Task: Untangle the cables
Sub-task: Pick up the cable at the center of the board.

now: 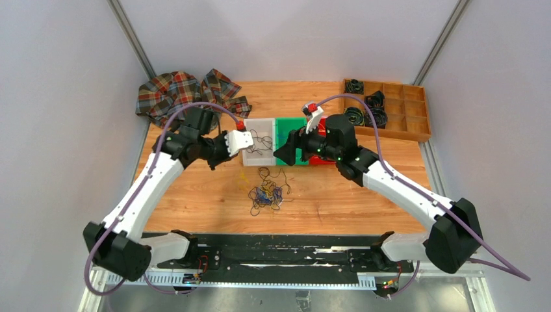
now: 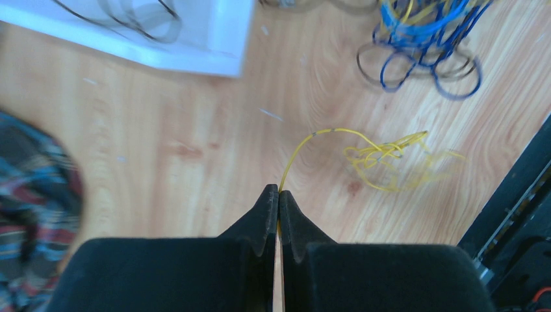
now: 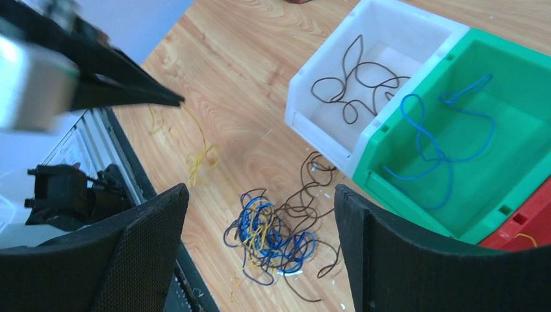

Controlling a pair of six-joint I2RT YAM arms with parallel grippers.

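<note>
Lying at the centre of the top view, on the wooden table [image 1: 338, 201]: 1 loose tangle of cables [image 1: 266, 193], blue, yellow and dark brown-black strands looped through one another; in the right wrist view it sits at lower centre, between the 2 fingers of that camera's own gripper.

Left gripper [image 2: 279, 193]: jaws pinched together on 1 yellow wire [image 2: 383, 156]; the strand runs from the fingertips up and right to a small knotted clump resting on the table, apart from the main tangle; the same gripper appears at the upper left of the right wrist view, tips closed to a point above that wire.

Right gripper [image 3: 260, 190]: spread wide, nothing between the fingers; held above the green bin.

3 plastic bins in a row above the tangle in the top view, side by side and touching:
- white bin [image 3: 318, 130], holding 1 black wire [image 3: 354, 84];
- green bin [image 3: 390, 169], holding 1 blue wire [image 3: 429, 136];
- red bin [image 3: 520, 227], only a corner visible; a yellow wire inside.

Plaid cloth [image 1: 175, 91]: crumpled, upper left of the table.

Wooden tray [image 1: 396, 133]: compartmented, upper right of the table; black coiled cords [image 1: 356, 116] in several left compartments.
</note>
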